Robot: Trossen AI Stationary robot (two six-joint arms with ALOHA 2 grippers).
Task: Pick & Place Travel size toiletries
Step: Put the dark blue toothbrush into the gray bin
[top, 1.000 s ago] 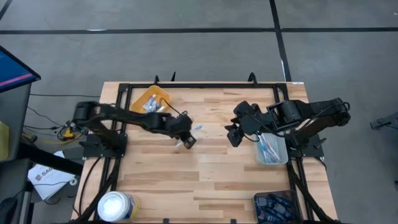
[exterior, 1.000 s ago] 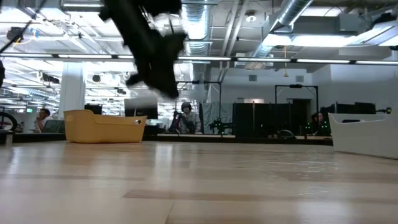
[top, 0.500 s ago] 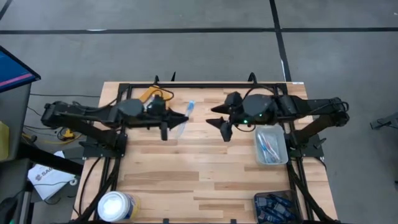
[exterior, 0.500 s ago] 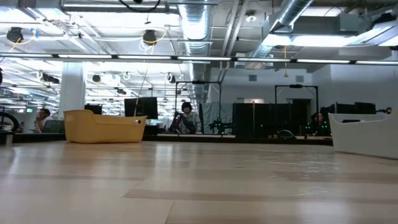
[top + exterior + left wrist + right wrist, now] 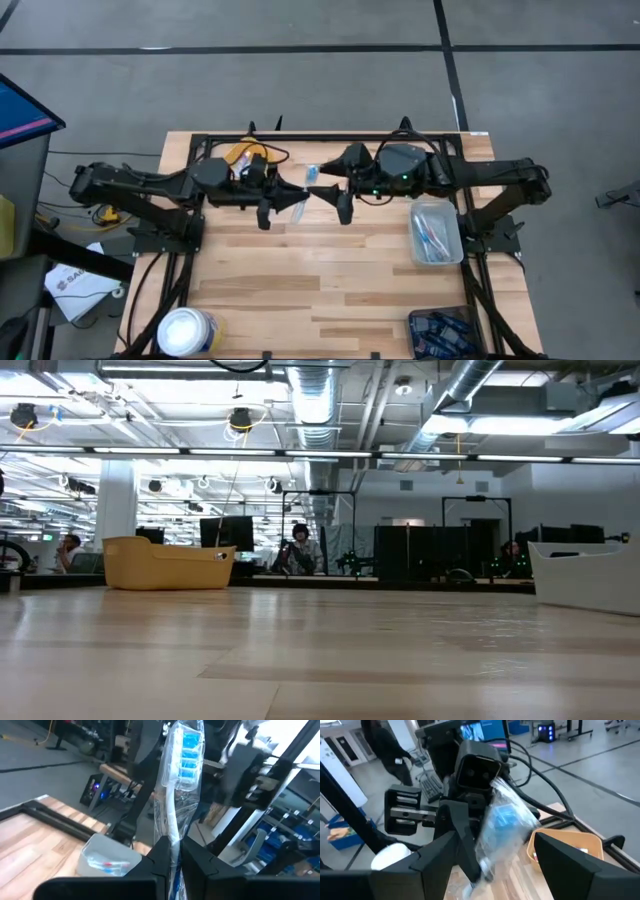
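Observation:
A toothbrush (image 5: 308, 180) in a clear wrapper, white handle and blue head (image 5: 189, 749), is held up in the air over the far middle of the table. My left gripper (image 5: 297, 192) is shut on it. My right gripper (image 5: 333, 198) faces it from the right and is open; in the right wrist view its fingers (image 5: 440, 851) stand on either side of the wrapped head end (image 5: 504, 822) without visibly touching it. More toiletries lie in a clear bin (image 5: 435, 232) on the table's right side. The low view shows neither gripper. My left gripper pinches the wrapped toothbrush between its two fingers (image 5: 159, 854) at the lower part of the white handle (image 5: 172, 832). The fingers cross the toothbrush. It is lifted clear of the table, and its blue head sticks out to one side of the fingers toward my right gripper.
The yellow bin (image 5: 243, 153) sits at the far left, partly under my left arm, and shows in the low view (image 5: 165, 563). A big white tub (image 5: 188, 330) stands at the near left corner and a dark tray (image 5: 445, 335) at the near right. People show in the room beyond.
My left gripper rose from the table's middle with the toothbrush, out of the low view, moved toward the far edge and levelled out, pointing right. My right gripper swung left and toward the far edge, closing in on the toothbrush's head end.

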